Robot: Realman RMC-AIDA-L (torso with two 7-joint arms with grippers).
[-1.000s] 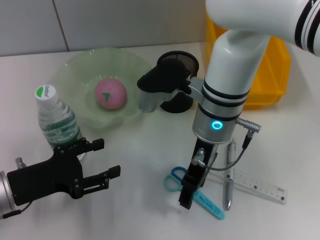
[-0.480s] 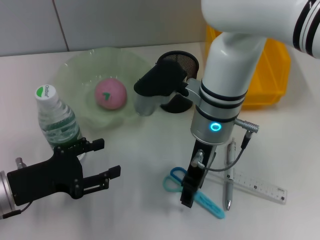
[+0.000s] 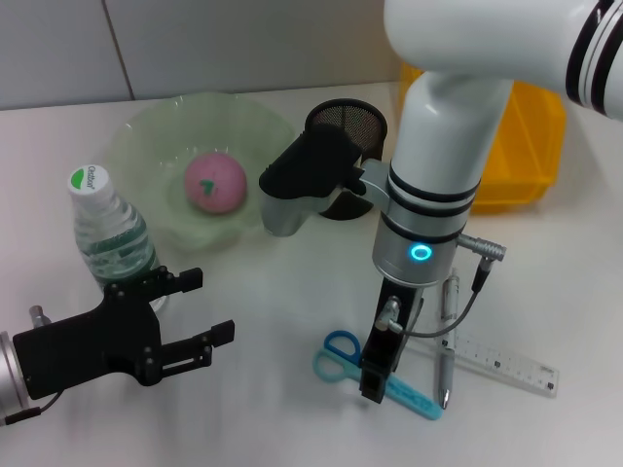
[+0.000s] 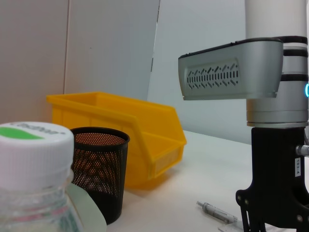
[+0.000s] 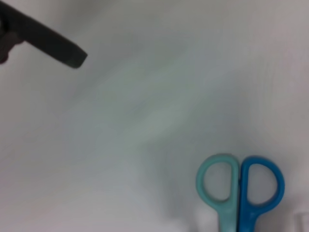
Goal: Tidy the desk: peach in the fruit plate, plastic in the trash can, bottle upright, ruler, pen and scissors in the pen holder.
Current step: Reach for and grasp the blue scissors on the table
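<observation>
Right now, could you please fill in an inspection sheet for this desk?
Surface: white desk, no spills seen.
Job's things: peach in green plate; bottle upright; scissors, pen and ruler flat on desk; mesh pen holder and yellow bin at the back.
Clutter: nothing seen.
Grippers: left gripper open beside bottle; right gripper low over scissors.
Cables: grey cable looping off right wrist.
Surroundings: pale wall.
</observation>
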